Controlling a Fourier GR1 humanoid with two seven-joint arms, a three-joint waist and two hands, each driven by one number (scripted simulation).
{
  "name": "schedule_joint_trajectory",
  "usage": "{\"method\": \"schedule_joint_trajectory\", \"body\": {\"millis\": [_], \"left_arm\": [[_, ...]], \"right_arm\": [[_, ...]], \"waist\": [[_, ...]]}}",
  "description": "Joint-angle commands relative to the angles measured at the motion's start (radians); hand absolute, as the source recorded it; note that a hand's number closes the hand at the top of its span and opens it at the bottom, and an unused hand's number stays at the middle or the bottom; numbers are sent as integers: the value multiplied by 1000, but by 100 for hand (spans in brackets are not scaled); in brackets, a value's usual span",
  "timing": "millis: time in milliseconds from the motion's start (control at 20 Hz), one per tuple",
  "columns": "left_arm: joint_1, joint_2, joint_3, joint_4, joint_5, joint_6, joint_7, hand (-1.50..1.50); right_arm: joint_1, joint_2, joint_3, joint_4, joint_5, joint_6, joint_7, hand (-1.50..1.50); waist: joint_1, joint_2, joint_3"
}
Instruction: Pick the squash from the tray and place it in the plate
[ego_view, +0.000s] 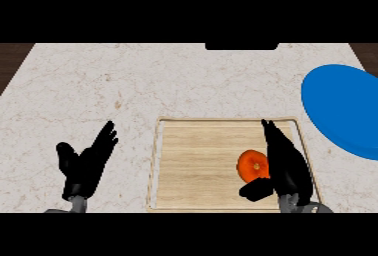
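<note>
Item: squash (252, 164), orange and rounded, lying on the wooden tray (192, 165) toward its right side, not yet lifted. Item: my right robot hand (286, 162), positioned over the tray's right part, fingers extended straight and reaching toward the far rim, thumb sticking out at the near side; I am holding it wide, with nothing in it. The squash is sitting just beside this robot hand on its left, tucked between the line of my fingers and my thumb, apparently touching or nearly so; I judge I am framing it this way so the fingers can close round it. Item: blue plate (343, 110), resting on the table (111, 85) beyond the tray's right edge, apart from the squash, presumably set there as the destination. Item: my left robot hand (85, 162), resting on the table left of the tray, fingers straight and relaxed, carrying nothing and taking no part in the pick.
</note>
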Motion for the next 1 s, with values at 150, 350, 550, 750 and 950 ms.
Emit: {"method": "schedule_joint_trajectory", "body": {"millis": [150,350,550,750,950], "left_arm": [[-21,-28,8,78,-29,-17,-4,0],[4,-21,41,50,-23,-48,5,0],[38,-52,22,41,-47,-49,-10,0],[-17,-53,4,26,-50,-38,22,0],[-16,-36,10,15,-49,-57,-1,0]], "right_arm": [[30,-58,15,-17,-1,118,-66,150],[-14,23,27,115,110,38,-104,150],[1,-13,-2,103,144,32,-163,150],[-249,103,-238,325,219,-66,136,150],[-349,63,-412,386,299,-158,278,150]], "waist": [[-5,3,-4],[0,3,-4],[-1,3,-4],[44,26,-4],[77,50,-7]]}}
